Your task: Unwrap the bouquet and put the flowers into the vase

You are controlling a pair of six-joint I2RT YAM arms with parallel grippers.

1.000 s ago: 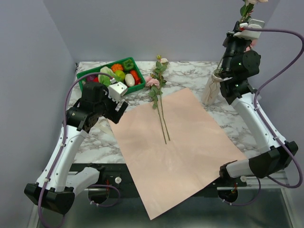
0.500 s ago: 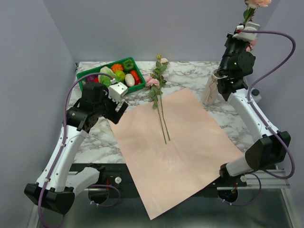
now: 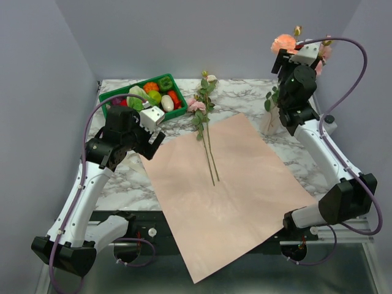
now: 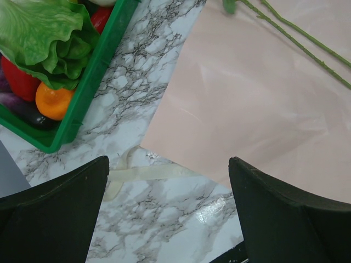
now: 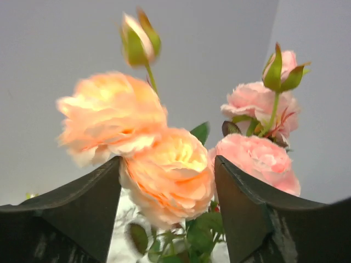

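ruffled peach and pink roses crowd the far right corner of the marbled surface, their leafy stems dropping toward the cream vase, mostly hidden behind the right arm. the right fingers stand apart on either side of the blooms. two thin-stemmed roses lie on the flat pink paper. the left fingers hang spread wide over a limp cream ribbon, near a green plastic crate of toy vegetables.
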